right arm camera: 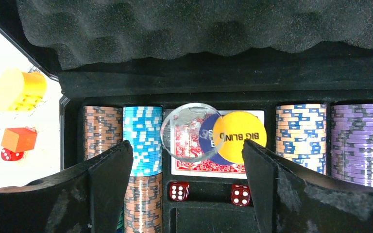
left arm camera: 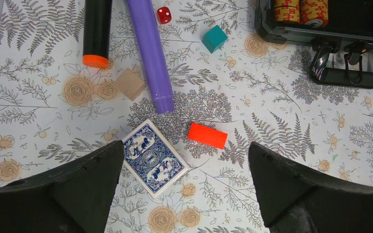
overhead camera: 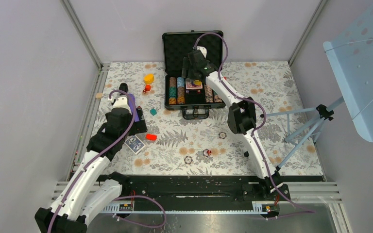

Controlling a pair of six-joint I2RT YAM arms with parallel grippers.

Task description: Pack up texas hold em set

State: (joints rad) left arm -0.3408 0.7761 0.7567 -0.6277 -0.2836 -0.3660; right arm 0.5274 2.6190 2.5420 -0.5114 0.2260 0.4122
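Packing partway: chip rows (right arm camera: 143, 141) sit in case (overhead camera: 177, 51) under open right pincer (right arm camera: 187, 143); blue deck (left arm camera: 153, 158) under open left pincer (left arm camera: 184, 145) and loose chips (overhead camera: 222, 135) lie unpacked.

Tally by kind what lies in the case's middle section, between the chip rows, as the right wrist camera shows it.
Round buttons: 3 (clear, dark blue, yellow)
Red dice: 2 ()
Card deck: 1
Total: 6
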